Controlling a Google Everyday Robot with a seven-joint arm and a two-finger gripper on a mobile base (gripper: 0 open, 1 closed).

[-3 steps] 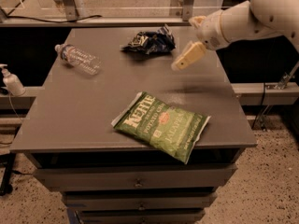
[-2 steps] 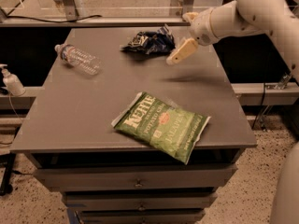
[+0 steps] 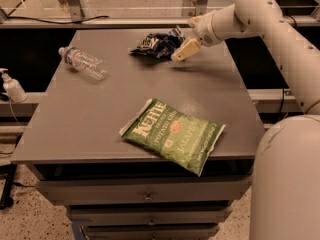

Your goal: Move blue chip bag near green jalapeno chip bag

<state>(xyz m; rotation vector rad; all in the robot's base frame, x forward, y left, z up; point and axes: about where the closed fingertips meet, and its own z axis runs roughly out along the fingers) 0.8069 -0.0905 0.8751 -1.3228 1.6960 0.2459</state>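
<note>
The blue chip bag [image 3: 156,43] lies crumpled at the far middle of the grey table [image 3: 85,119]. The green jalapeno chip bag [image 3: 172,135] lies flat near the front edge, right of centre, well apart from the blue bag. My gripper [image 3: 184,38] is at the blue bag's right end, just above the table, open, with one pale finger [image 3: 186,49] angled down beside the bag. It holds nothing. The arm reaches in from the upper right.
A clear plastic water bottle [image 3: 82,63] lies on its side at the far left of the table. A small spray bottle [image 3: 11,86] stands left of the table. Drawers [image 3: 145,196] sit under the front edge. My white base [image 3: 287,184] is at the right.
My gripper has moved left across the far side of the table, closing in on the blue bag's right end. The bags and bottle have not moved.
</note>
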